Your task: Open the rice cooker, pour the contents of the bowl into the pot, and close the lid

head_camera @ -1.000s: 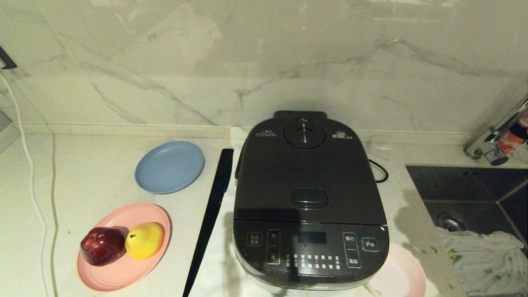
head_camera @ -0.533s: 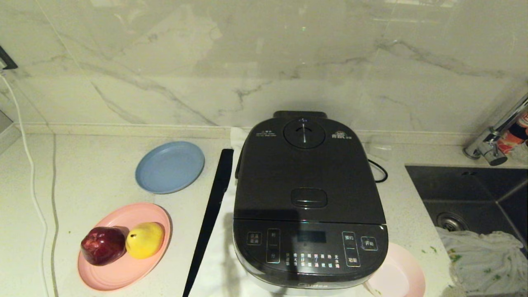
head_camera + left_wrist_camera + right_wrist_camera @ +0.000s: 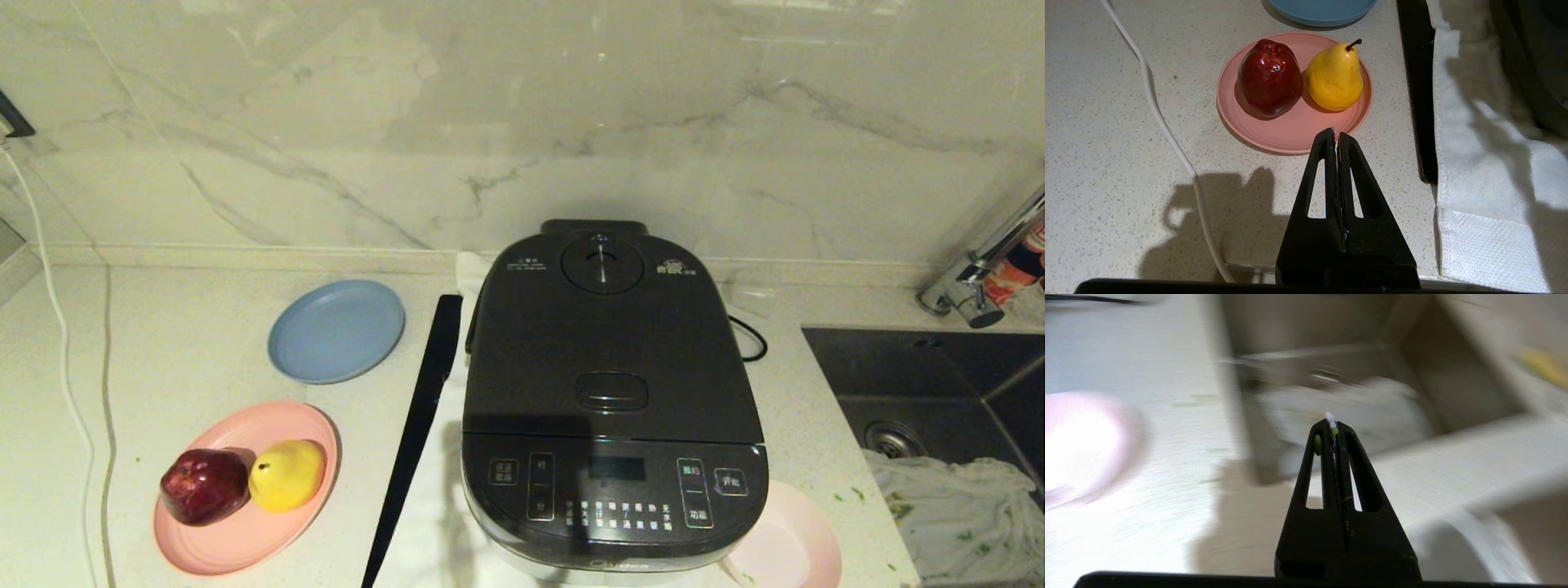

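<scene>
The rice cooker point(image 3: 612, 392) stands mid-counter with its lid point(image 3: 608, 343) shut, so the pot is hidden. The pale pink bowl point(image 3: 788, 547) sits at the cooker's front right corner, partly cut off by the picture's edge; no grains show in its visible part. In the right wrist view the bowl point(image 3: 1081, 445) is a pink blur. My right gripper point(image 3: 1333, 424) is shut, above the counter between bowl and sink, with a white and a green grain point(image 3: 1331, 417) stuck at its tips. My left gripper point(image 3: 1336, 132) is shut, hovering near the pink plate point(image 3: 1290, 130). Neither gripper shows in the head view.
The pink plate point(image 3: 245, 523) holds a red apple point(image 3: 204, 486) and a yellow pear point(image 3: 286, 474). A blue plate point(image 3: 336, 331) lies behind it. A black strip point(image 3: 416, 425) lies left of the cooker. The sink point(image 3: 939, 384) with a white cloth point(image 3: 955, 506) is at the right. A white cable point(image 3: 65, 384) runs along the left.
The dark shadow on the counter between the cooker and the sink has faded away. Cooker, bowl and plates have not moved.
</scene>
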You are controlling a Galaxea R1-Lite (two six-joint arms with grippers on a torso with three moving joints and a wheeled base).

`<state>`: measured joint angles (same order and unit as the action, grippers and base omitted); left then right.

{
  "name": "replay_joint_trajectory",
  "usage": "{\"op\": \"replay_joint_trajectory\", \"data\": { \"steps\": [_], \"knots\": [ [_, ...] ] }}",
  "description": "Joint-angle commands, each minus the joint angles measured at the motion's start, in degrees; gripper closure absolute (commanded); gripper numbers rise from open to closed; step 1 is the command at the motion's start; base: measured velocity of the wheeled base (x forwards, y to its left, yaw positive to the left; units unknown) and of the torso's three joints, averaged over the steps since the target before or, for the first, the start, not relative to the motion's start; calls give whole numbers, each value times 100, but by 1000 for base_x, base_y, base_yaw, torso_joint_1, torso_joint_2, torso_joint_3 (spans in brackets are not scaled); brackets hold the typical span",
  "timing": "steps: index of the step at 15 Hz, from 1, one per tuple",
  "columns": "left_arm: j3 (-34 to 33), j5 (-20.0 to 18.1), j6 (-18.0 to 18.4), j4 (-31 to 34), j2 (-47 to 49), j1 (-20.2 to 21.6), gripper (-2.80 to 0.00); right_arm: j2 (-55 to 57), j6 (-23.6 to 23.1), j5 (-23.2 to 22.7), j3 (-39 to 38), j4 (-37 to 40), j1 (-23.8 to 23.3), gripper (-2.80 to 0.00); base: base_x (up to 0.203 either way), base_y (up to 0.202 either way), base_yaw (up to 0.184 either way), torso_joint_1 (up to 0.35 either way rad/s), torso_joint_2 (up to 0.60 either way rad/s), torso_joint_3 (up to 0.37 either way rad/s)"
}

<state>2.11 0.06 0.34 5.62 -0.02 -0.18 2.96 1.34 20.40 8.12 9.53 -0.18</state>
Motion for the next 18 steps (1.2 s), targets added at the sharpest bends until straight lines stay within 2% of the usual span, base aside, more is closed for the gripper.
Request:
{"op": "replay_joint_trajectory", "data": {
  "steps": [1, 2, 3, 4, 5, 18],
  "knots": [
    [0, 3, 1, 9, -6, 1, 0, -285, -193, -1069, -168, -33, 8, 0, 0, 0, 0, 0, 0, 0],
    [0, 3, 2, 9, -6, 1, 0, -292, -376, -1421, -272, -41, 9, 0, 0, 0, 0, 0, 0, 0],
    [0, 3, 4, 9, -6, 1, 0, -294, -380, -1987, -385, -57, 9, 0, 0, 0, 0, 0, 0, 0],
    [0, 3, 1, 6, -6, 1, 0, -289, -388, -2280, -451, -74, 9, 0, 0, 0, 0, 0, 0, 0],
    [0, 3, 1, 9, -6, 1, 0, -288, -379, -2169, -492, -114, 9, 0, 0, 0, 0, 0, 0, 0],
    [0, 3, 1, 9, -6, 1, 0, -270, -389, -2172, -486, -127, 9, 0, 0, 0, 0, 0, 0, 0]
  ]
}}
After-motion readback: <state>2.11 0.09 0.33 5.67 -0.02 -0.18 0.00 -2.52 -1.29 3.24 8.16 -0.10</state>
